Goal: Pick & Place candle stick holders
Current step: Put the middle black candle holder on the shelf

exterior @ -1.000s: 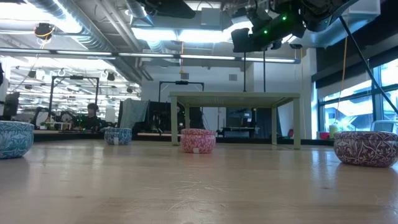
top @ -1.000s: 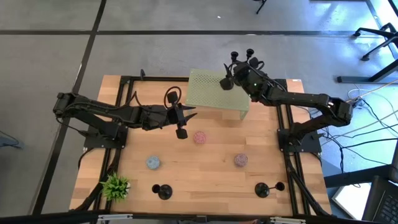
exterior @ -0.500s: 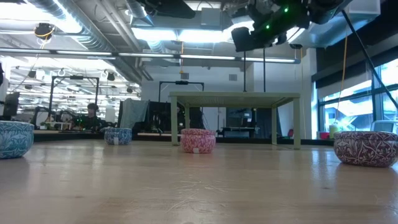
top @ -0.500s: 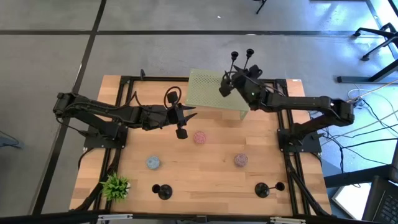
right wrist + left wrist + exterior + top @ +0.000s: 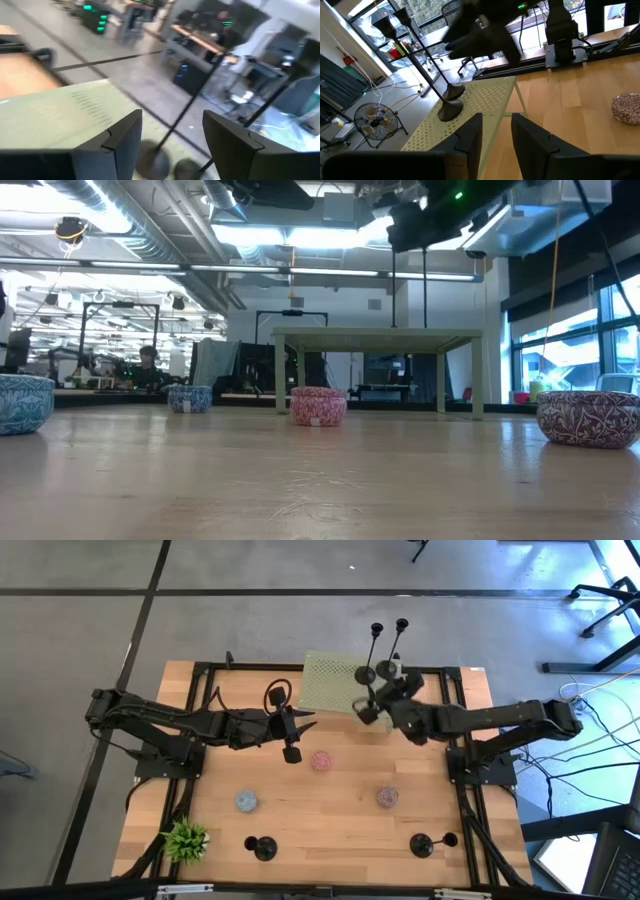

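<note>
Two black candle stick holders (image 5: 366, 673) (image 5: 386, 669) stand upright by their round bases on the right end of a green perforated stand (image 5: 335, 690). They also show in the left wrist view (image 5: 447, 111) and the right wrist view (image 5: 152, 157). Two more holders (image 5: 262, 847) (image 5: 425, 843) stand on the table near its near edge. My right gripper (image 5: 365, 710) is open and empty, just on the near side of the two holders on the stand. My left gripper (image 5: 291, 737) is open and empty, over the table to the left of the stand.
A pink bowl (image 5: 321, 761), a blue bowl (image 5: 246, 802) and a purple bowl (image 5: 387, 798) sit on the wooden table. A small green plant (image 5: 186, 838) stands at the near left corner. The stand rests on thin legs (image 5: 378, 335).
My right gripper has drawn back from above the stand's right end toward the table's near edge, away from the two holders there. Both holders stay upright in place. My left arm has kept still.
</note>
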You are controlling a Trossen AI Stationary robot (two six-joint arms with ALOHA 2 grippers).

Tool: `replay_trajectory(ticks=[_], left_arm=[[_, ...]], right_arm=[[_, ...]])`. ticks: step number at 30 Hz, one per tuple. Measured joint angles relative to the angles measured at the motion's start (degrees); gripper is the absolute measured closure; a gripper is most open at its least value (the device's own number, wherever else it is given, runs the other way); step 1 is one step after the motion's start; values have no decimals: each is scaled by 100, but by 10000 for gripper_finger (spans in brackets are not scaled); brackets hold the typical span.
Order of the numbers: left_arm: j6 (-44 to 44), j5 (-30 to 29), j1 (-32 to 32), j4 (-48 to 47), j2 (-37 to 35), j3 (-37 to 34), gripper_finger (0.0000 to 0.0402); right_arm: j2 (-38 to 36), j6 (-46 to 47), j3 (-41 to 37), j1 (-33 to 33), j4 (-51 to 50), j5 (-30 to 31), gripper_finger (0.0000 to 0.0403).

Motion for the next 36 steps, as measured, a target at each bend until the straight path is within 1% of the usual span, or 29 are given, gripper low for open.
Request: replay_trajectory(ticks=[3, 8, 12, 15, 19, 21, 25, 29, 32, 34, 36], left_arm=[[1, 0, -2, 1, 0, 0, 302], [0, 0, -2, 0, 0, 0, 302], [0, 0, -2, 0, 0, 0, 302], [0, 0, -2, 1, 0, 0, 302], [0, 0, -2, 0, 0, 0, 302], [0, 0, 0, 0, 0, 0, 302], [0, 0, -1, 19, 0, 0, 302], [0, 12, 0, 50, 0, 2, 302], [0, 311, 15, 55, 0, 2, 302], [-54, 704, 59, 55, 0, 2, 302], [-304, 1228, 79, 55, 0, 2, 302]], right_arm=[[-281, 418, 0, 403, -530, -296, 190], [-926, 1067, 0, 1032, -1540, -951, 190], [-1475, 2124, 0, 1428, -2700, -1683, 191], [-1798, 2793, 0, 1690, -3411, -1992, 200], [-2090, 2982, 0, 1935, -3934, -1937, 218], [-2146, 3012, 1, 1976, -3971, -1805, 227], [-2098, 3092, 0, 1986, -4117, -1674, 249], [-1979, 3245, 1, 1984, -4401, -1691, 286], [-1902, 3325, 0, 1984, -4482, -1702, 318], [-1853, 3388, 2, 1984, -4462, -1700, 336], [-1827, 3389, 0, 1984, -4463, -1683, 345]])
